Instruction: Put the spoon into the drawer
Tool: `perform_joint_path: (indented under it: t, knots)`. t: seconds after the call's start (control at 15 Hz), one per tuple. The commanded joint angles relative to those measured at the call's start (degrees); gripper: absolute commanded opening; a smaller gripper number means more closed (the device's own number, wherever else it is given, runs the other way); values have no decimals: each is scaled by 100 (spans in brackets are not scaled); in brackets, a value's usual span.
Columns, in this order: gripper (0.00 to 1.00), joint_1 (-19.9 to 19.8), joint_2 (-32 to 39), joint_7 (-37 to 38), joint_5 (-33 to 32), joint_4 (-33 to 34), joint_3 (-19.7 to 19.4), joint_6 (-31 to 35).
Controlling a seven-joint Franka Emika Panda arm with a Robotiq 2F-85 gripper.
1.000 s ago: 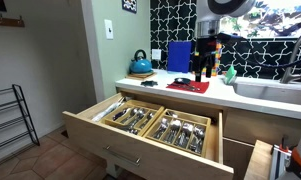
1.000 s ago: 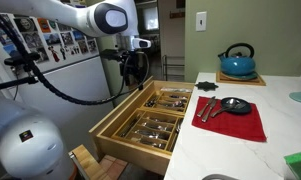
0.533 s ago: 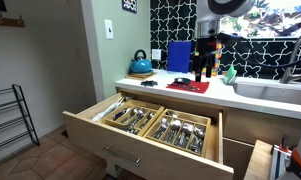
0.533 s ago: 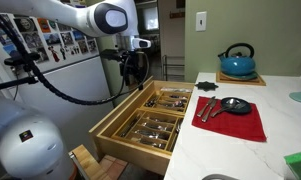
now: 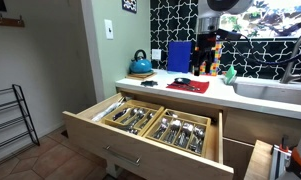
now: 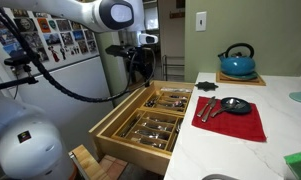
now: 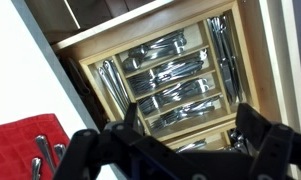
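The wide light-wood drawer (image 5: 118, 143) stands pulled open under the white counter, its wooden tray compartments full of metal cutlery; it shows in both exterior views (image 6: 112, 138). My gripper (image 6: 140, 68) hangs above the drawer's far end, near the counter edge (image 5: 203, 68). In the wrist view the drawer (image 7: 90, 42) lies below my gripper (image 7: 190, 135), whose jaws are open with nothing between them. Metal utensils (image 7: 40, 155) lie on a red cloth (image 6: 240, 125) on the counter; I cannot tell which one is the spoon.
A small black pan (image 6: 235, 104) sits on the red cloth. A blue kettle (image 6: 237, 62) stands on a mat at the back of the counter. A sink (image 5: 275, 90) is beside the cloth. A wire rack (image 5: 10, 115) stands on the floor and a fridge (image 6: 50, 60) beyond the drawer.
My gripper has risen a little and shifted slightly toward the counter. The drawer and the utensils have not moved.
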Motion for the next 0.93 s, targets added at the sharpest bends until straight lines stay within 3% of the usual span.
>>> perform_joint_path:
  t: [0.0,0.87]
  knots:
    - [100,-190,495,-364,18,507,-311,262]
    - [100,-734,2202,-1539,186,1447,-1182,1606]
